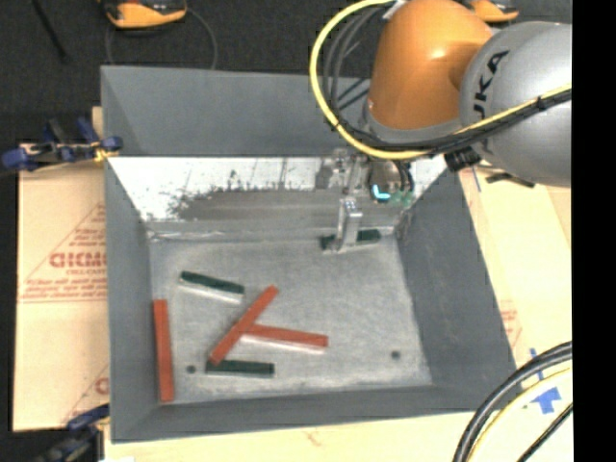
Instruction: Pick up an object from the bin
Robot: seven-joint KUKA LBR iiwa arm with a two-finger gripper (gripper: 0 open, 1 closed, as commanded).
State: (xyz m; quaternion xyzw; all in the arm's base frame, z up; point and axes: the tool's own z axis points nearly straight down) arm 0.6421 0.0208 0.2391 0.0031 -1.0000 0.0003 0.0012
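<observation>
your pincer [351, 227] hangs by the far wall of the bin [452, 287]; you cannot tell whether it is apart or together. the nearest thing, a dark green stick, lies right at its fingers, with other red and green sticks [212, 283] near-left

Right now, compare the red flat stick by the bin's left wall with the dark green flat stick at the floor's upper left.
The red flat stick runs along the left wall's foot; the dark green flat stick lies crosswise on open floor, slightly tilted. The red one looks longer than the green one. Colours differ, red against dark green. Both are thin, straight, lying flat.
</observation>
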